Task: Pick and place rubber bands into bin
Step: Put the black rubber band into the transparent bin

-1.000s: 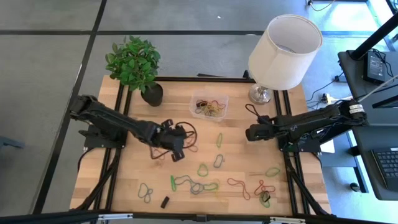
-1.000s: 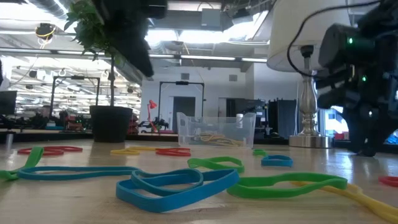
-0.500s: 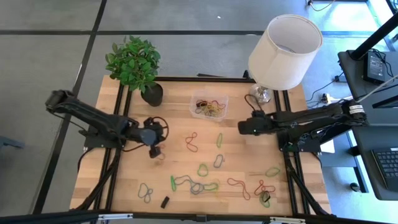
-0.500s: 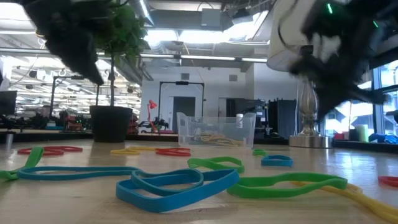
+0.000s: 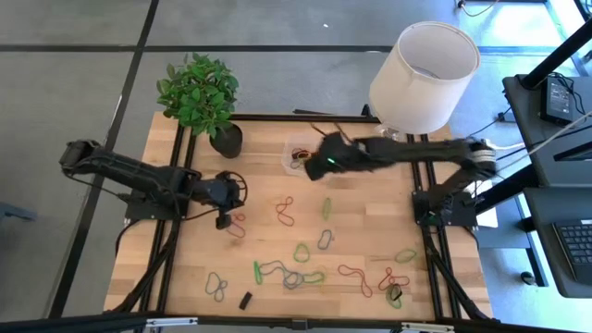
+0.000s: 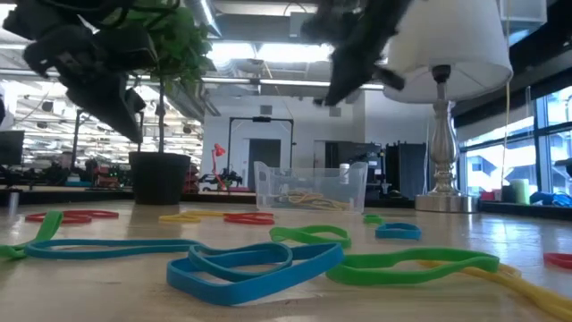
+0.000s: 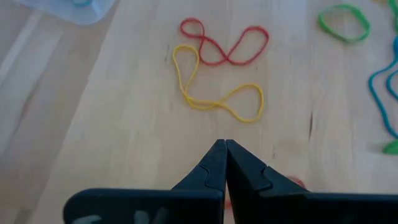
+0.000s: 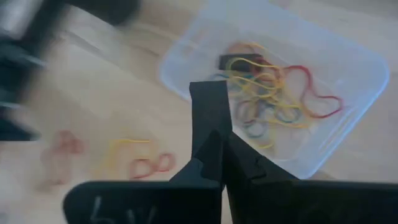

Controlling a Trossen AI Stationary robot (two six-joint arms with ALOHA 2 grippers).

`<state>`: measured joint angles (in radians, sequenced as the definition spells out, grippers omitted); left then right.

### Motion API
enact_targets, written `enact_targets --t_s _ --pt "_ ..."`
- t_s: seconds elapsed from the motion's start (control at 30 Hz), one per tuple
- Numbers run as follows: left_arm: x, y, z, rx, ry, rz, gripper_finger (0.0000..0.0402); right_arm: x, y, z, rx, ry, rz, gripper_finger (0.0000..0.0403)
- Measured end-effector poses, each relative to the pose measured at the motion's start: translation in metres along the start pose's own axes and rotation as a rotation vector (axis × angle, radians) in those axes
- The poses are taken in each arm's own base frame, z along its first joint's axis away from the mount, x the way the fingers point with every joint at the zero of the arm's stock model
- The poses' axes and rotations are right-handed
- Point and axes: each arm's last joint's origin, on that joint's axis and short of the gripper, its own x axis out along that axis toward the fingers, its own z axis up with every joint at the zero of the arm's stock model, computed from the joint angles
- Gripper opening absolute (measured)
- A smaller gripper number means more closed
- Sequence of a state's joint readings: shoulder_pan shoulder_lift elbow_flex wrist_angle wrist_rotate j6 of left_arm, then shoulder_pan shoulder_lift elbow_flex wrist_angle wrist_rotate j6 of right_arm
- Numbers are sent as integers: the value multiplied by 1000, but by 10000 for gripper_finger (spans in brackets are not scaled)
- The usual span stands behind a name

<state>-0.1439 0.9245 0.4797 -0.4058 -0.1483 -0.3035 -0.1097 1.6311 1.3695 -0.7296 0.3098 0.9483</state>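
Observation:
Many rubber bands (image 5: 305, 268) lie flat on the wooden table. The clear bin (image 5: 294, 155) at the far middle holds a tangle of bands (image 8: 273, 93). My right gripper (image 5: 317, 169) hangs high over the bin's near edge, shut on a black band (image 8: 208, 106). My left gripper (image 5: 225, 220) is shut on nothing, above the table left of the middle, beside a red band (image 5: 237, 228). A red band (image 7: 224, 46) and a yellow band (image 7: 214, 93) lie ahead of it. My right gripper pinches the black band at one end (image 8: 212, 134) between its two fingertips. The fingers slant down from the table's right side. The band sticks out past the tips as a flat dark strip, lifted clear above the bin's rim (image 8: 180, 87).
A black plant pot (image 5: 227, 139) stands at the far left and a lamp (image 5: 421, 74) at the far right. A small black block (image 5: 245, 299) lies near the front edge. Bare wood lies between the left gripper and the bin.
My right gripper has risen and swung from the table's right side toward the far middle, ending over the bin. My left gripper, shut all the while, has drawn back toward the table's left edge and sunk a little.

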Motion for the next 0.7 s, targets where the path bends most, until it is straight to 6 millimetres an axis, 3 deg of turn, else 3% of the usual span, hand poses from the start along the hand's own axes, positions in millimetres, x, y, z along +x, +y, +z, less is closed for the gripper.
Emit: enact_targets --t_s 0.17,0.33,0.7 --pt "1 9 6 -17 -29 3 2 52 -4 28 -36 200 -195 2" --pt "2 13 7 -33 -28 18 2 93 -22 30 -55 357 -374 12" --pt "1 11 7 -30 -27 -16 2 95 -26 29 -87 345 -400 82"
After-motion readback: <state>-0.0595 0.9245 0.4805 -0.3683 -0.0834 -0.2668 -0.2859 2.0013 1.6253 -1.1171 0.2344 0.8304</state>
